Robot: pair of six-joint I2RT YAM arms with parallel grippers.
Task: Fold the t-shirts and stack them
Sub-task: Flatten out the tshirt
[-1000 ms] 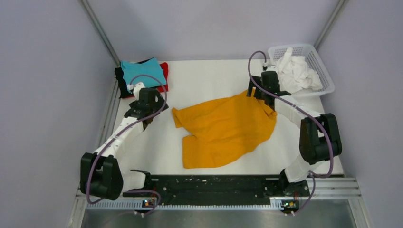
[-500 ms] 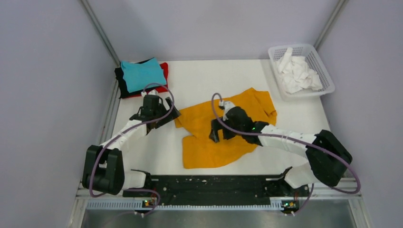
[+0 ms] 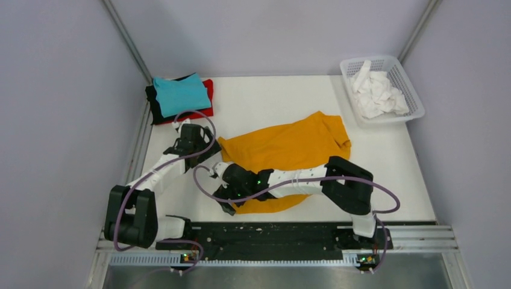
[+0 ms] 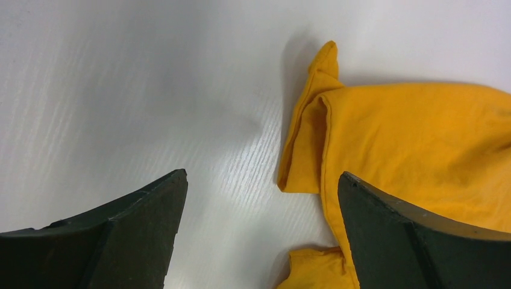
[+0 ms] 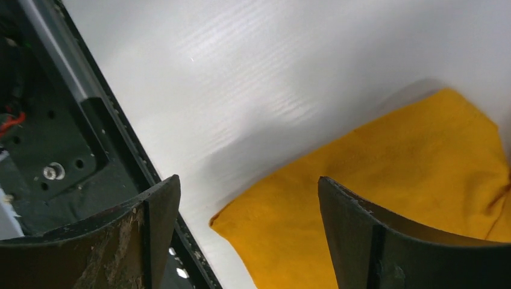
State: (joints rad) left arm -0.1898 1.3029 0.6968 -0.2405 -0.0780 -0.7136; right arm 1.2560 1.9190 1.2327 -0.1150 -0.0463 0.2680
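Jaws spread, left gripper (image 4: pixel 260 188) and right gripper (image 5: pixel 248 191) — latter moved to mustard-orange t-shirt (image 3: pixel 290 147) near-left corner.

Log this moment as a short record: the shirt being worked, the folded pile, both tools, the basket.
Shirt in work: mustard-orange t-shirt, lying rumpled mid-table, not folded.
Pile: teal t-shirt on top, black t-shirt and red t-shirt beneath, far left corner.
Left tool: open, over that shirt's left edge, gripping nothing.
Right tool: open, over its near corner by the table's front rail, gripping nothing.
Basket: white lattice, far right corner, holds white cloth.
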